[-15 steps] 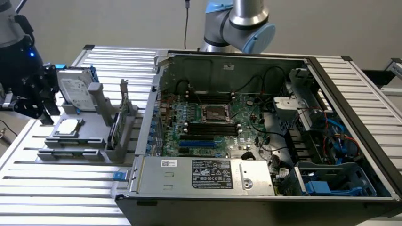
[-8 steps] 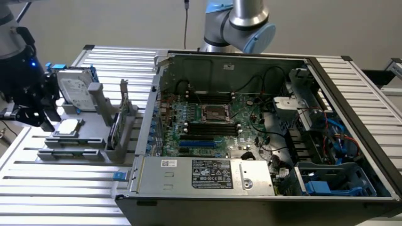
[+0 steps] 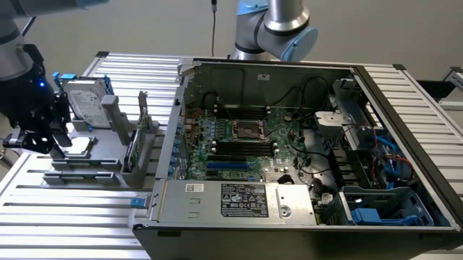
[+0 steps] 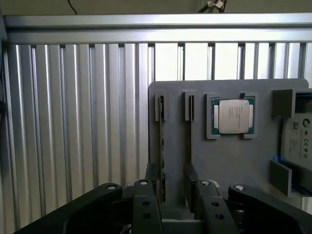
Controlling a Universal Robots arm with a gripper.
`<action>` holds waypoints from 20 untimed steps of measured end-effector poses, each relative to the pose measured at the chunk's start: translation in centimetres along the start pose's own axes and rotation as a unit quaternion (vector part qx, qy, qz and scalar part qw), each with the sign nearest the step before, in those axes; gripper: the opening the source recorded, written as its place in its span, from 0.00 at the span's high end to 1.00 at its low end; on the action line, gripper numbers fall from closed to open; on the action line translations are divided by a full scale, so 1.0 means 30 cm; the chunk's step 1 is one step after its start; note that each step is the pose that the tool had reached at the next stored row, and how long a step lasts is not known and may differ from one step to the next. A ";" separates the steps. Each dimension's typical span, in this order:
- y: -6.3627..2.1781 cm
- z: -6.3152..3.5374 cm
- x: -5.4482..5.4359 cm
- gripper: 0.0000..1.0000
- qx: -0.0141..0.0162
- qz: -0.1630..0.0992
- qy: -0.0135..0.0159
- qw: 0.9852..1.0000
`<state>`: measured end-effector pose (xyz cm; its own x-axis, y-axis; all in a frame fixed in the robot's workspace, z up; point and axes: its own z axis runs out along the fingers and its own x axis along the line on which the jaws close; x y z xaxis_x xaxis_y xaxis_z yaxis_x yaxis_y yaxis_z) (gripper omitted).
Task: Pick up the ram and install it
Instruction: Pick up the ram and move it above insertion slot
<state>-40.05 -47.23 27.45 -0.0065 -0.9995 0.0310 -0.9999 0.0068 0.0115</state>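
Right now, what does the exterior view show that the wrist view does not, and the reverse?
Exterior view adds the open computer case with its motherboard and black memory slots. Wrist view adds a look from above at the ram, edge-on in a slot of the gray holder, close to the open gripper. Both share the holder, the ram, the processor chip, the hard drive and the slatted table.

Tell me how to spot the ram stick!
At the exterior view's left, beside the computer case, sits a gray holder. The ram stands on edge in a slot there: long and thin, unlike the square silver processor and boxy hard drive.
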 end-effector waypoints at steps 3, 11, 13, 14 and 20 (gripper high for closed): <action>0.000 0.018 0.004 0.64 0.000 -0.001 0.000 1.000; -0.003 0.067 0.007 0.64 0.000 -0.008 0.000 1.000; -0.004 0.079 0.007 0.64 0.000 -0.009 0.000 1.000; -0.005 0.085 0.007 0.64 0.000 -0.010 0.000 1.000; -0.006 0.120 0.010 0.64 0.000 -0.011 0.001 1.000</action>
<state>-39.91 -47.65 23.87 0.0152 -0.9994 0.0320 -0.9998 -0.0149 0.0116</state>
